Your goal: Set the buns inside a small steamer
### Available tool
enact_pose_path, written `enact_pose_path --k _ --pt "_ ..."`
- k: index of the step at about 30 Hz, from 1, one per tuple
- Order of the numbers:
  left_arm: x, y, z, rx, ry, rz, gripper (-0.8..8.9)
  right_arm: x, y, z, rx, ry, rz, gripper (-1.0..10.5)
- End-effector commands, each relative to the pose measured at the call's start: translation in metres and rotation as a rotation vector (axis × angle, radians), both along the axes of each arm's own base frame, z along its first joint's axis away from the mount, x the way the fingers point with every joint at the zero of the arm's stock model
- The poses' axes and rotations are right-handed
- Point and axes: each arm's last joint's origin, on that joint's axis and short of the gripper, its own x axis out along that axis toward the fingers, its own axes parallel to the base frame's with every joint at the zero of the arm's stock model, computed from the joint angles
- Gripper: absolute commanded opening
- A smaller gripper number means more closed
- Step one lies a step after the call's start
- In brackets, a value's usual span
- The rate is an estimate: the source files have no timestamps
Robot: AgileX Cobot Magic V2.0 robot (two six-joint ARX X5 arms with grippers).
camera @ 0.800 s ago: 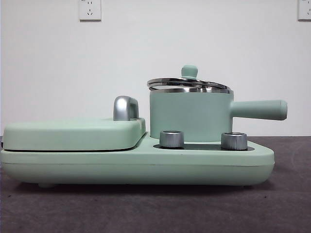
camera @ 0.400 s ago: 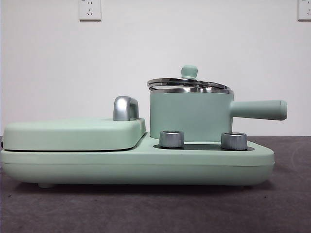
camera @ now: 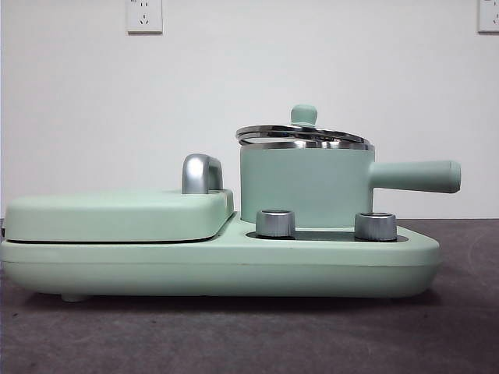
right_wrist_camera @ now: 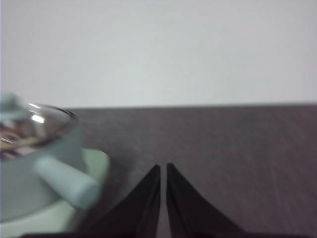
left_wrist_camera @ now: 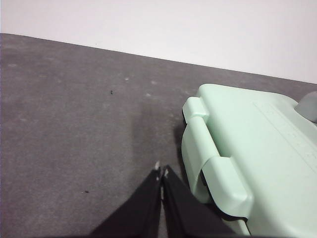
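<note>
The small steamer (camera: 304,187), a mint-green pot with a steel rim and a straight side handle (camera: 415,176), stands on the right half of a mint-green cooker base (camera: 218,265). Its glass lid with a green knob (camera: 303,115) rests on it, slightly askew. No buns show in any view. My left gripper (left_wrist_camera: 161,171) is shut and empty, above the grey table beside the cooker's end. My right gripper (right_wrist_camera: 163,167) is shut and empty, beside the steamer (right_wrist_camera: 34,148) on its handle side. Neither arm shows in the front view.
The flat mint-green griddle cover (camera: 117,214) with a chrome handle (camera: 201,173) lies on the base's left half; it also shows in the left wrist view (left_wrist_camera: 257,144). Two steel knobs (camera: 275,223) sit in front of the pot. The table is dark grey.
</note>
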Motion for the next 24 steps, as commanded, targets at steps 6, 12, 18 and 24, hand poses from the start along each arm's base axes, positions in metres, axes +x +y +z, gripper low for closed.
enact_pose_path --k 6,12,18,24 --pt "0.001 0.000 -0.005 0.017 0.003 -0.001 0.07 0.005 0.000 -0.026 -0.010 0.092 -0.047 0.2" --pt "0.001 0.000 -0.005 0.017 0.003 -0.002 0.07 0.005 0.003 -0.036 -0.012 0.189 -0.066 0.2" --pt "0.001 0.000 -0.005 0.017 0.003 -0.001 0.07 0.005 0.004 -0.036 -0.038 0.186 -0.052 0.2" --pt "0.001 0.000 -0.005 0.017 0.003 -0.002 0.07 0.005 0.004 -0.036 -0.038 0.185 -0.052 0.2"
